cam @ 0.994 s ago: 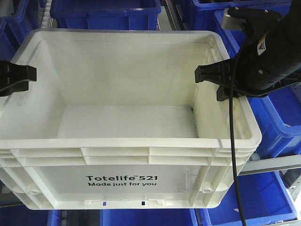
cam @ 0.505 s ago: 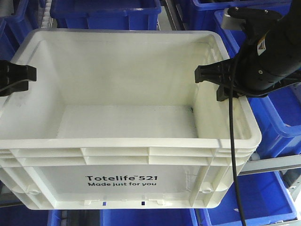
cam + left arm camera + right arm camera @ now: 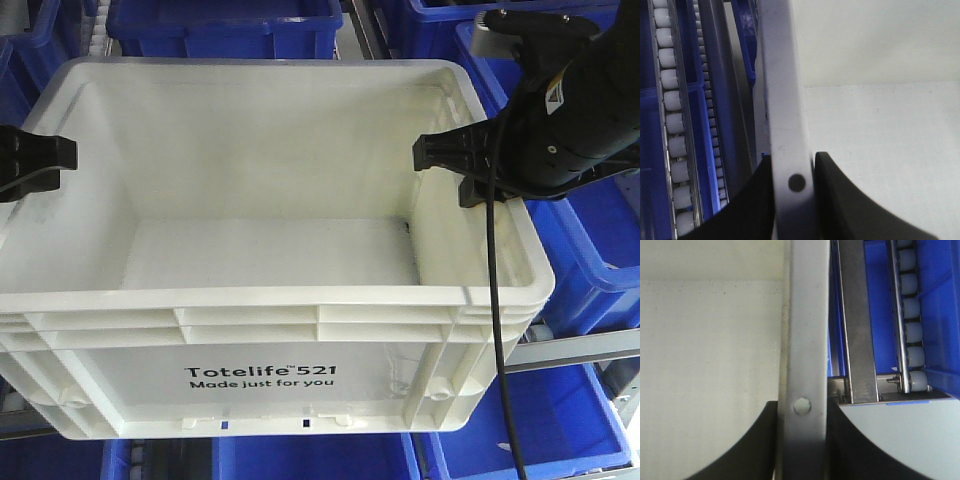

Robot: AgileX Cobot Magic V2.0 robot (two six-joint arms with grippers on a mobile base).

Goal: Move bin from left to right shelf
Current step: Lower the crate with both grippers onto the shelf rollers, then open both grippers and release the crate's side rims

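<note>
The bin [image 3: 270, 200] has crept a shade upward and to the right in the front view over the last second, and both arms have moved with it. I take that to mean the lift and carry are done and the lowering toward the right shelf is only starting. It hangs between the grippers in front of the rows of blue bins [image 3: 225, 25]. It is an empty white tote of smooth, slightly scuffed plastic, rectangular with rounded corners, a ribbed band under its rim and black lettering on the near side. The left gripper [image 3: 45, 165] and right gripper [image 3: 450, 175] are each clamped on a side wall, one black finger inside and one outside. The wrist views show the curved pads tight against the wall. Below lie steel rails and pale cylindrical rollers [image 3: 672, 100]. Smallest of all is a round stud [image 3: 796, 182] in the pinched rim.
</note>
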